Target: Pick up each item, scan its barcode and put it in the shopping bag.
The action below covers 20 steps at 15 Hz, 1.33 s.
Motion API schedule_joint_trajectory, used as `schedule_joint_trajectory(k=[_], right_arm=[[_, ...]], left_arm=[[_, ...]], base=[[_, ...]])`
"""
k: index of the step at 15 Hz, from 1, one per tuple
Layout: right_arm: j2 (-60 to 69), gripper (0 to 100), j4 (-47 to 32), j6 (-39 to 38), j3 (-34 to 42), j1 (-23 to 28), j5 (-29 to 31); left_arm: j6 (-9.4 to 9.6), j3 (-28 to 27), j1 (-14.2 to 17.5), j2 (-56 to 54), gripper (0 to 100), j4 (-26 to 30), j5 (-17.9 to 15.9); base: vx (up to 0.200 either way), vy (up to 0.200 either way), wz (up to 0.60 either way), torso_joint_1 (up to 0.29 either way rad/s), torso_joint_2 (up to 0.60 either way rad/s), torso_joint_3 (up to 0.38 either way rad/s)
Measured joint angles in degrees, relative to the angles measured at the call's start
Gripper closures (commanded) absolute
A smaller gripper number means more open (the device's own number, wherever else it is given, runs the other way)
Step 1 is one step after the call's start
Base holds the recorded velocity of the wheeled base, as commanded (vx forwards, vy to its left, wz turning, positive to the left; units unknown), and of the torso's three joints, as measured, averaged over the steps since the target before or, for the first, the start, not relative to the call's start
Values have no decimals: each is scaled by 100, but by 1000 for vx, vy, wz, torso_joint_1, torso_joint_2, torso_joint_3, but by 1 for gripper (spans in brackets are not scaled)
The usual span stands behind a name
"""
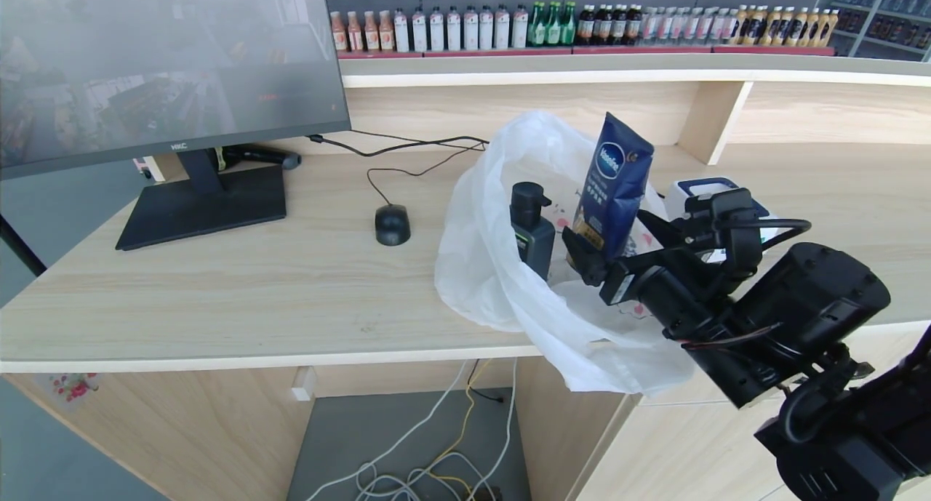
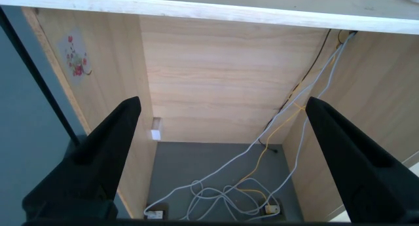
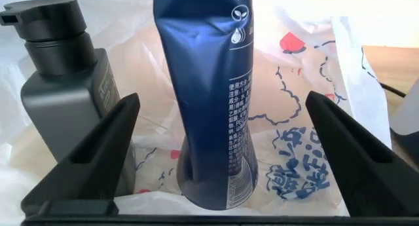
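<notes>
Right claw (image 3: 222,103) spread wide, a blue tube (image 1: 614,185) upright between its fingers, untouched, inside the white shopping bag (image 1: 487,268)
A grey pump bottle (image 1: 531,228) stands just beside one finger. Behind the claw, the arm mostly hides a white-and-blue box (image 1: 691,188). The left claw (image 2: 222,108) hangs open under the counter (image 1: 218,297), cables (image 2: 229,187) beyond it

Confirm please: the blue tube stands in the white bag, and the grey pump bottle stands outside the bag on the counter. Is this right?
Not quite. The grey pump bottle is not outside on the counter: it stands inside the white bag too, beside the blue tube. The head view shows it.
</notes>
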<state>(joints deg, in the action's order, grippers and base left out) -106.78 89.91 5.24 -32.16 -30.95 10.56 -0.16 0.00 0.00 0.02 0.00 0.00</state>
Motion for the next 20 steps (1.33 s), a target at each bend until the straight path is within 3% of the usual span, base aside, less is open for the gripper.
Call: schedule_joint_trajectory(k=[5,12,14,17,20], right_arm=[[808,0,4,11,433,33,-2],[2968,0,0,215,2717,375,0],[3646,0,-104,195,3040,612,0],[4851,0,-1669,247,3176,813,-5],[6530,0,-4478,294,3111,861,-52]], left_arm=[[0,0,0,0,0,0,0],[-2,0,0,0,0,0,0],[0,0,0,0,0,0,0],[16,0,-10,0,0,0,0],[11,0,-5,0,0,0,0]], base=[[0,0,0,0,0,0],[0,0,0,0,0,0],[0,0,0,0,0,0],[0,0,0,0,0,0],[0,0,0,0,0,0]])
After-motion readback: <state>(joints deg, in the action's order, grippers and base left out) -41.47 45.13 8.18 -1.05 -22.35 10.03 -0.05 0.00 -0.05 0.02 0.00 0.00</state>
